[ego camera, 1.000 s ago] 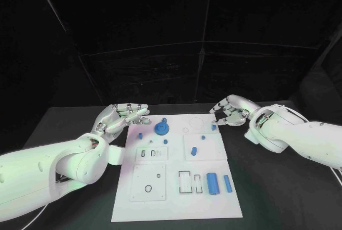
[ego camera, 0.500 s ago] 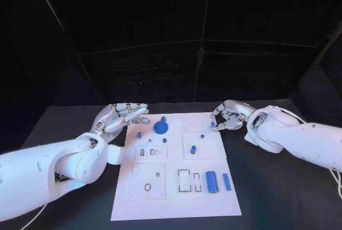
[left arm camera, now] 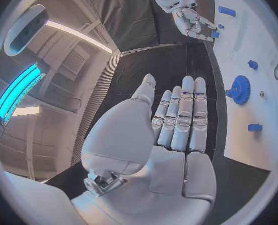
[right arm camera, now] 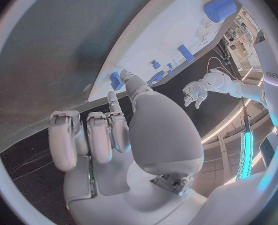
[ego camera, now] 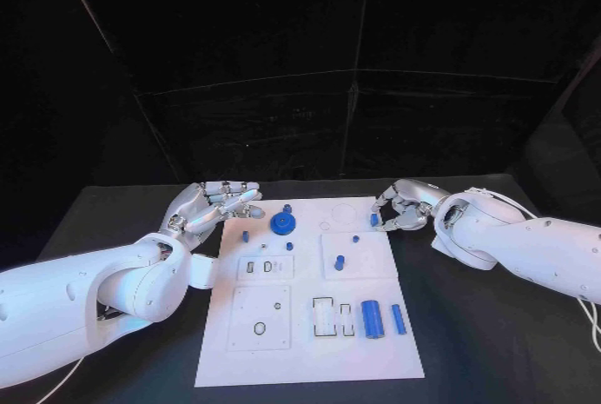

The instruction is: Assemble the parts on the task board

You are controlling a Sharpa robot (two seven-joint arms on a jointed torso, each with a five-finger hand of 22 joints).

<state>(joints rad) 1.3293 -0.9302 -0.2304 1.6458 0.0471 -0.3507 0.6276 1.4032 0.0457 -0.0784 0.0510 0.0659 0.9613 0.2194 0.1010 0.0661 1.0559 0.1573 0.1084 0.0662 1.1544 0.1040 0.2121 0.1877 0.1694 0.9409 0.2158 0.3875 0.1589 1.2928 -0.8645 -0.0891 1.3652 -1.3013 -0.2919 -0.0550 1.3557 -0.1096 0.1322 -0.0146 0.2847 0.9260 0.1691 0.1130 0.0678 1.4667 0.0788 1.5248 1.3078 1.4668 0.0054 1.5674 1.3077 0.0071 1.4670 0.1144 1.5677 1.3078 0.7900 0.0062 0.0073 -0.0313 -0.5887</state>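
From the head view, the white task board (ego camera: pixel 313 291) lay in the middle of the black bench (ego camera: pixel 501 334), running from its near edge toward the far one. The left hand (ego camera: pixel 210 206) hovered at the board's far left corner, fingers stretched out flat and apart, holding nothing. The right hand (ego camera: pixel 402 205) sat at the board's far right corner, fingers curled in toward a small blue peg (ego camera: pixel 374 219) standing at that edge; whether it actually pinched the peg I could not tell from here. A blue gear (ego camera: pixel 284 223) stood on the far part of the board, near the left hand's fingertips. Toward the near right corner lay a thick blue cylinder (ego camera: pixel 373 319) and, just beside it, a thinner blue bar (ego camera: pixel 399 320).

In the left wrist view, the left hand (left arm camera: pixel 170 130) was flat and wide, its fingers straight and side by side, touching nothing. The gear (left arm camera: pixel 240 89) showed on the board (left arm camera: pixel 263 45) beyond the fingertips, and the right hand (left arm camera: pixel 191 20) hung at the board's far edge.

In the right wrist view, the right hand (right arm camera: pixel 114 135) had its fingers folded in, the thumb reaching right up to the blue peg (right arm camera: pixel 116 80) at the board's (right arm camera: pixel 170 30) edge. Contact seemed likely, but a grip was not clear.
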